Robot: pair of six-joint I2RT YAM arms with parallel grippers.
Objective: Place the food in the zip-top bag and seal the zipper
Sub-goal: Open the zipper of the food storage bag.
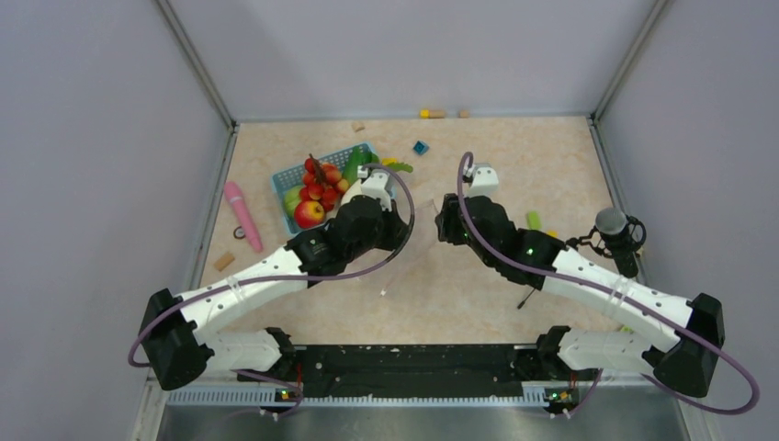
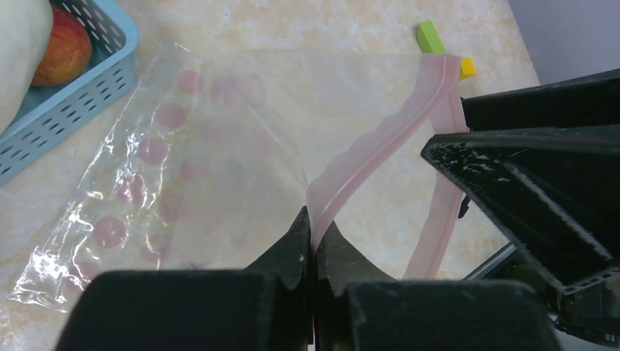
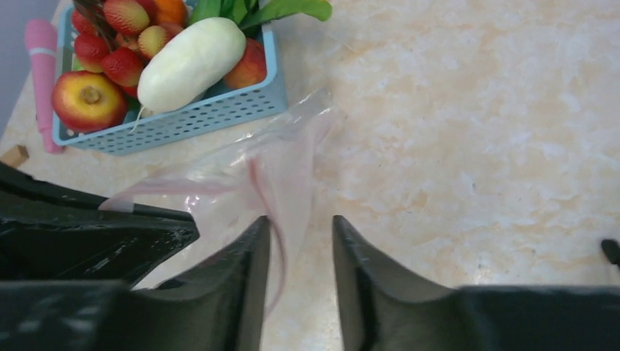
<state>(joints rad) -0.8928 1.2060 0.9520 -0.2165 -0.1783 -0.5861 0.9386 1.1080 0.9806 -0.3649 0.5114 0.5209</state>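
The clear zip-top bag (image 2: 219, 146) lies floppy on the marble tabletop beside the basket. Its pale pink zipper (image 2: 380, 139) lifts up to my left gripper (image 2: 313, 219), which is shut on that strip. My right gripper (image 3: 300, 227) is open, and a fold of the bag (image 3: 285, 168) hangs loose between its fingers, next to the left one. The food sits in the light blue basket (image 3: 212, 113): a white radish (image 3: 191, 62), a red-yellow apple (image 3: 88, 99), small red fruits (image 3: 121, 18) and green leaves (image 3: 285, 9). Both grippers meet at the table's middle (image 1: 424, 225).
A pink stick toy (image 1: 243, 216) lies left of the basket (image 1: 287, 179). A green block (image 1: 534, 220) and a black microphone-like object (image 1: 617, 230) are on the right. A blue block (image 1: 421, 147) and small wooden pieces (image 1: 432, 114) lie near the back wall.
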